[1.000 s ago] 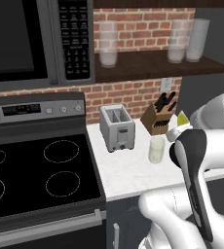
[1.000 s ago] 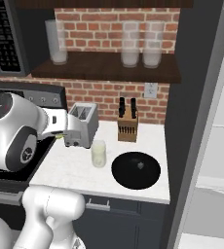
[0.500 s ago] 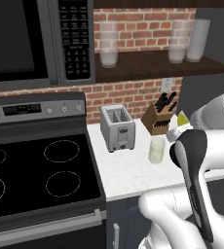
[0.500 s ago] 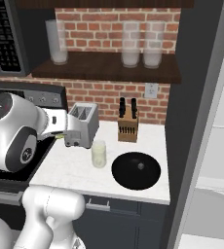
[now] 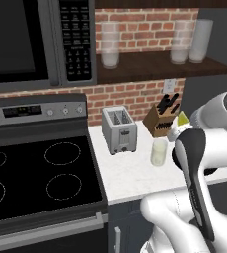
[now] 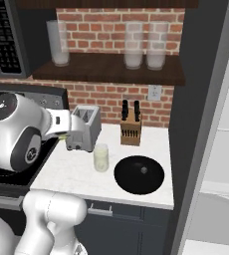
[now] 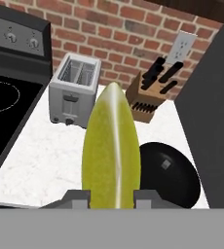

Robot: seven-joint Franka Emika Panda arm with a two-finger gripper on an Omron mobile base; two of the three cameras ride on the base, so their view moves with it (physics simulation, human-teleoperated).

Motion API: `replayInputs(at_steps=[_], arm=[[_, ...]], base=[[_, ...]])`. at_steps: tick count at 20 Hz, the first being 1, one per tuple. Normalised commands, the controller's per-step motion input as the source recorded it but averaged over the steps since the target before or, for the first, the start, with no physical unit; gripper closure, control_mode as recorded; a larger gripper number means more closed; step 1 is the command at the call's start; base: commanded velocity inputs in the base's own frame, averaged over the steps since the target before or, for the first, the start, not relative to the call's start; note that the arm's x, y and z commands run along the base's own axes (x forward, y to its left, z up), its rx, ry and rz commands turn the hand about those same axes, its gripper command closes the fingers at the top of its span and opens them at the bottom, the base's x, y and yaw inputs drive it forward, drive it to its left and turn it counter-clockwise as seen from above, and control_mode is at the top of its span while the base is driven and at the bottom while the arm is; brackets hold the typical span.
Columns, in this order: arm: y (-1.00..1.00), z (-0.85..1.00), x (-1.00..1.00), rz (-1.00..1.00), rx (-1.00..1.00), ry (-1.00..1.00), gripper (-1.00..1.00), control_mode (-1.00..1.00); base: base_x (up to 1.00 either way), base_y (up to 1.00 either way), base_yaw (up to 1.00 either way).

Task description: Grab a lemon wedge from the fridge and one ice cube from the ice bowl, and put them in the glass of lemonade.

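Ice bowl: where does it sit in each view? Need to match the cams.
Left base view: mostly hidden behind my arm at right, bits of its black rim showing.
Right base view: ice bowl at lower centre, on the counter right of the glass of lemonade, in front of the knife block.
Hand view: at lower right, behind the lemon wedge in the gripper.
Shared landmark: toaster.

Brushed-metal toaster (image 5: 119,130), matt black ice bowl (image 6: 139,174), wooden knife block (image 6: 130,129).
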Motion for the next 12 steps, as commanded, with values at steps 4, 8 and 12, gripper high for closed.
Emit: replayInputs(at_steps=[4,8,12], arm=[[0.0,-0.16,0.04,0.11,-0.05,-0.06,1.0,-1.0],[0.0,-0.22,0.0,0.21,-0.13,-0.07,1.0,-1.0],[0.0,-0.32,0.0,0.19,-0.3,0.0,1.0,-1.0]], base=[[0.0,0.0,0.0],[0.0,0.0,0.0],[0.0,0.0,0.0]])
